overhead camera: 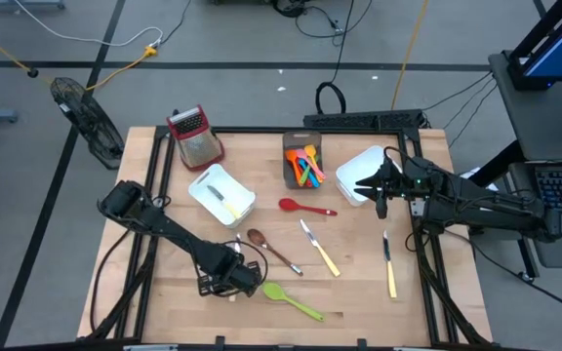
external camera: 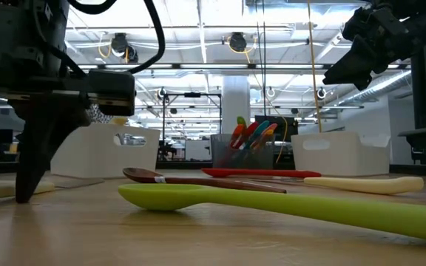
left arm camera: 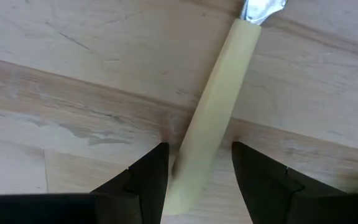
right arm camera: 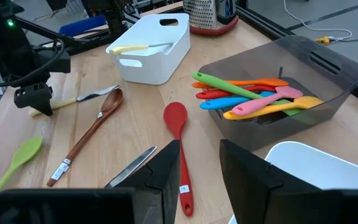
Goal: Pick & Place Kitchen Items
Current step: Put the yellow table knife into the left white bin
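Note:
A yellow-handled utensil (left arm camera: 213,118) lies flat on the table near its front edge, its metal end (left arm camera: 263,7) pointing away. My left gripper (left arm camera: 197,168) is open and points down. Its fingers stand on either side of the handle near its free end, tips at the table in the low view (external camera: 32,177). It also shows in the high view (overhead camera: 230,278). My right gripper (right arm camera: 201,168) is open and empty, and hangs above the right white bin (overhead camera: 364,175). A green spoon (overhead camera: 291,300), a brown spoon (overhead camera: 269,250), a red spoon (overhead camera: 305,207) and two other yellow-handled knives (overhead camera: 320,249) (overhead camera: 389,265) lie on the table. My left gripper comes from above with its fingers across the handle (left arm camera: 185,180) near its free end. The handle lies flat on the table between them. I cannot tell whether either finger (left arm camera: 148,174) touches it.
A white bin (overhead camera: 220,195) at the left centre holds a yellow-handled knife. A dark grey bin (overhead camera: 303,161) holds several coloured spoons and spatulas. A red-topped box grater (overhead camera: 195,136) stands at the far left.

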